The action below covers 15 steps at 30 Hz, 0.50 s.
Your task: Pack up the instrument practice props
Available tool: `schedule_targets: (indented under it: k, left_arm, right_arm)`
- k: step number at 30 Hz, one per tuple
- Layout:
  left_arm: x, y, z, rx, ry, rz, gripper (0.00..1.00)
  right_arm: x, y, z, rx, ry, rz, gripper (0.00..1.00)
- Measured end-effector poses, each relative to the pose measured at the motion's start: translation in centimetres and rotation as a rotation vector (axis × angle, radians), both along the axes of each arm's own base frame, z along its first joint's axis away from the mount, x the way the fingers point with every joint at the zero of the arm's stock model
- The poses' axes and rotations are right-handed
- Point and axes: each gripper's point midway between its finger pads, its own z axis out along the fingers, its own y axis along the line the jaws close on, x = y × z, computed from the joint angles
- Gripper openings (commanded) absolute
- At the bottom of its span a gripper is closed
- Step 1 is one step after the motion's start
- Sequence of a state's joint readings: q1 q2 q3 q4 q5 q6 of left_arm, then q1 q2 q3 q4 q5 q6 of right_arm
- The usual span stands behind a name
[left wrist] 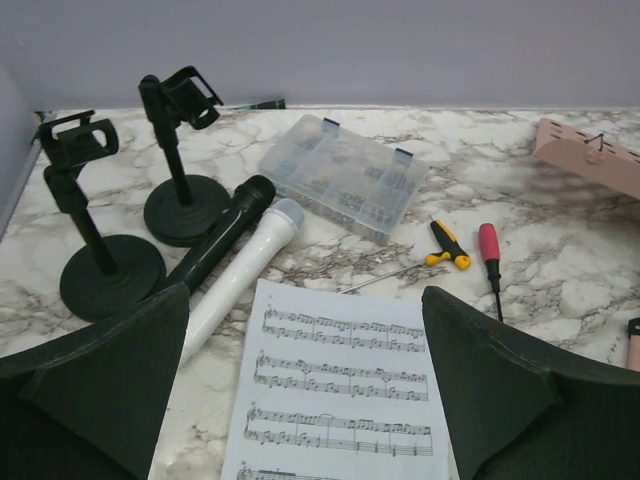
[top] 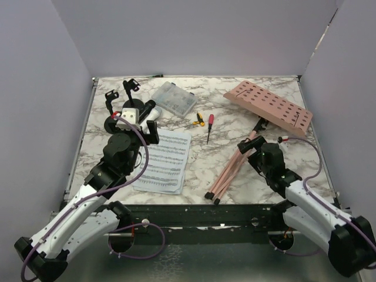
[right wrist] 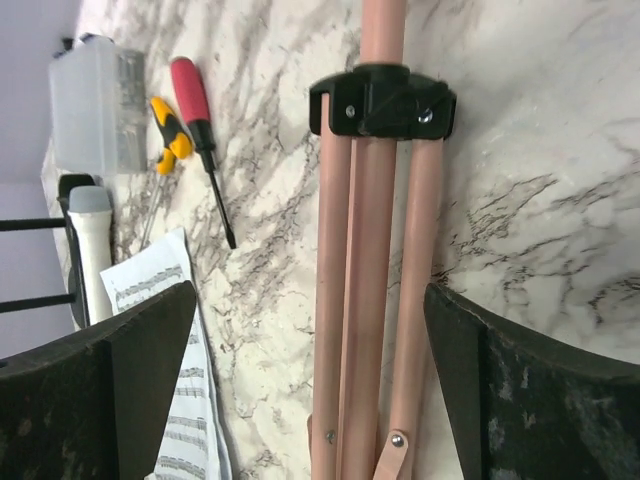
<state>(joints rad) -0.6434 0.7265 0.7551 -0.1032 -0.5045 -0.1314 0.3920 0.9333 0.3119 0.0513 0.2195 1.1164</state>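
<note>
While both pairs of my jaws stand wide apart and hold nothing, the overhead view shows the marble tabletop (top: 235,94) walled at its left, far and right edges, with open marble between the sheet-music pages (top: 164,161) and the pink tripod (top: 232,167). The pages lie left of centre, their long axis running from the near edge to the far edge. My left gripper (top: 144,134) sits over their far end. The tripod slants from the middle of the near edge, feet nearest, up to its perforated desk (top: 270,107) by the far-right corner. My right gripper (top: 249,144) sits at the upper legs.

From my left wrist, the pages' top edge lies between my fingers (left wrist: 110,370). Beyond it the black microphone (left wrist: 220,240) and the grey-headed microphone (left wrist: 245,275) lie side by side, touching, heads pointing to the far right. Two mic holders (left wrist: 112,275) stand upright toward the far-left corner.

From my right wrist, the tripod's folded legs run lengthwise between my fingers (right wrist: 520,390), touching neither.
</note>
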Motion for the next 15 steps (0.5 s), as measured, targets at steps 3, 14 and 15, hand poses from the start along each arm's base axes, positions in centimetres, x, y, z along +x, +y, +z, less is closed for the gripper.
schedule_targets:
  k: [3,14,15]
  left_arm:
    - [-1.0,1.5,-0.2,0.011,0.013,0.04,0.99]
    - [-6.5,8.1,1.1,-0.063,-0.007,0.193,0.99]
    - [-7.0,8.7,1.3,-0.075,-0.016,0.206,0.99]
  right_arm:
    - [-0.8,-1.4,2.3,-0.053,-0.057,-0.011,1.0]
    - [-5.7,-7.9,17.5,-0.293,-0.413,-0.086,1.0]
    - [-6.4,-8.5,19.1,-0.309,-0.455,-0.097,1.0]
